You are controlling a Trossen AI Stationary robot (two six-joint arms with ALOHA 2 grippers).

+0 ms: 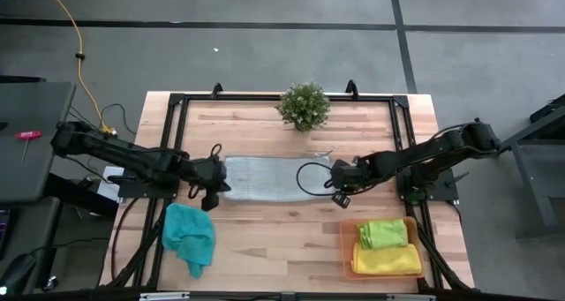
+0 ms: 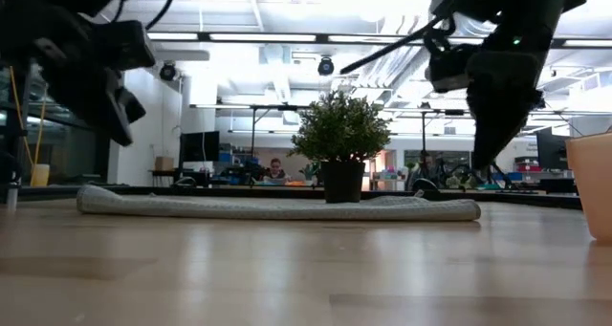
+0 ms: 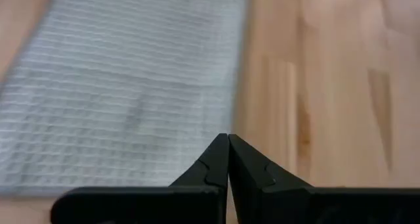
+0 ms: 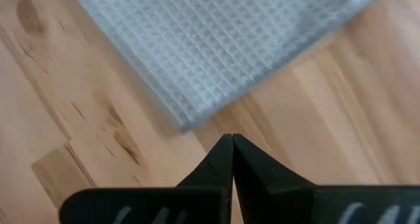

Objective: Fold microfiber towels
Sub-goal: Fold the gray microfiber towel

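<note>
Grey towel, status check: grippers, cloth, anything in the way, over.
Left gripper and right gripper shut, empty, raised at either end of the grey towel. Towel flat on the table, folded to a strip. Potted plant just behind, clear of it.

Two matte black jointed arms, each built of slim tubular links and blocky joint housings, with a loose black cable looping beside each wrist. Left gripper (image 3: 228,159) and right gripper (image 4: 232,159): paired black tapered fingers with notched inner edges, meeting at their tips.

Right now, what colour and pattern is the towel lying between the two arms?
Light grey towel with a waffle-grid weave, clearest in the right wrist view.
</note>
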